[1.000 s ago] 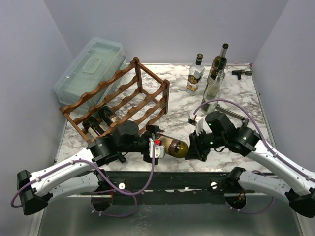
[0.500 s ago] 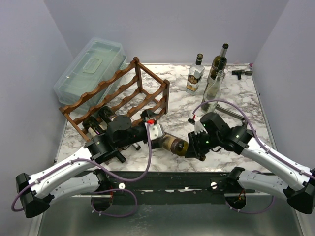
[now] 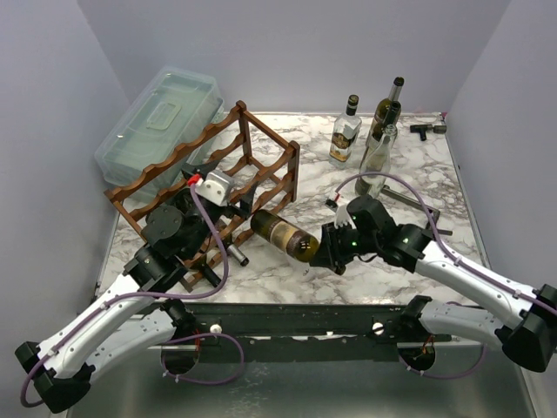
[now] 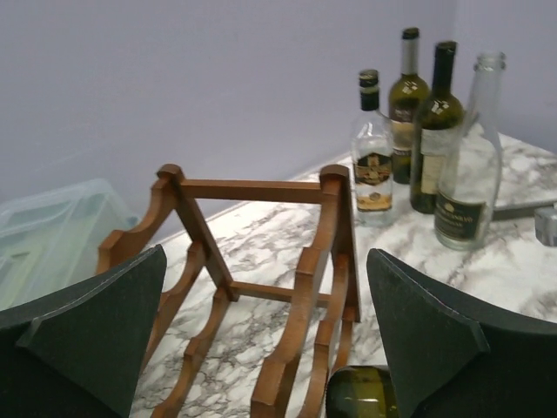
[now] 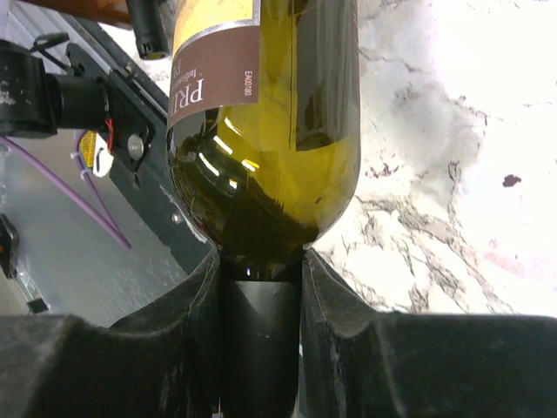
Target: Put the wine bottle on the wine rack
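Counter (image 3: pixel 313 187): white marble with grey veins; it carries everything below.
Wine rack (image 3: pixel 228 165): reddish-brown wood with wavy rails, set at a slant on the counter's far-left part.
Plastic box (image 3: pixel 161 109): clear, lidded, behind the rack against the left wall.
Left tool (image 4: pixel 265 252): raised over the rack's near end, its 2 fingers wide apart with nothing between them.
Right tool (image 5: pixel 259 261): low at the counter's near middle, fingertips closed around the wine bottle's dark neck. They hold the bottle.
Wine bottle (image 3: pixel 283 235): green glass with a brown and gold label, held up in the air at a tilt. Its base points at the rack's right end and its neck is in the right tool. It is not in a cradle.
Standing bottles (image 3: pixel 380 131): 4 upright at the far right, close together, well apart from the rack.
Bottle neck (image 3: pixel 235 252): dark, jutting out beside the rack's near corner.
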{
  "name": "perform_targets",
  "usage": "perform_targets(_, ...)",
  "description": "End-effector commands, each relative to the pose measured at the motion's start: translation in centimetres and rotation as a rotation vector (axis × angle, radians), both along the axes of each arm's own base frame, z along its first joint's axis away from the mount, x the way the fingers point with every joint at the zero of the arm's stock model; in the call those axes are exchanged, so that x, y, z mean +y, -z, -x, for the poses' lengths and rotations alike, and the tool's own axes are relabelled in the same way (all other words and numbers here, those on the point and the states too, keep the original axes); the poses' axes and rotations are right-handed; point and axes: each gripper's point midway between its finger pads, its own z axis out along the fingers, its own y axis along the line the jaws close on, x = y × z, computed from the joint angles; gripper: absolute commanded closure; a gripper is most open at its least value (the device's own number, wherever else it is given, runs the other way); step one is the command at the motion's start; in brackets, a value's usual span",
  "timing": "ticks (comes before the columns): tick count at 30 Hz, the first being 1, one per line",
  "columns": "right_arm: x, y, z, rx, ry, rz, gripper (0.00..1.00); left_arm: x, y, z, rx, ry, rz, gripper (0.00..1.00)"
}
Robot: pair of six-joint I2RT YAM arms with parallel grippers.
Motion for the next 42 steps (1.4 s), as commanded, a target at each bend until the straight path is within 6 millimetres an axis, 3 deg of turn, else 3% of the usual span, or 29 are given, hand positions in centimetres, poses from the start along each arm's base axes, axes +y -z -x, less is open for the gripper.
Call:
perform_targets(1, 2.8, -2.3, -2.4, -0.084, 0.010, -0.119, 1.00, 3.1, -0.8, -1.1, -0.019, -0.166, 0.067, 0.01)
perform_targets(24, 5.4, -0.6, -4.4, -0.188, 0.009, -0.270, 0.99, 3.7, -0.8, -1.1, -0.032, -0.190, 0.052, 0.01)
perform_targets(31, 6.4, 0.0, -6.1, -0.292, 0.038, -0.365, 1.00, 3.9, -0.4, -1.3, -0.024, -0.209, 0.046, 0.01)
perform_targets(42, 9.9, 2.5, -9.6, -0.348, 0.060, -0.437, 0.99, 3.5, 0.7, -1.9, -0.005, -0.222, 0.022, 0.01)
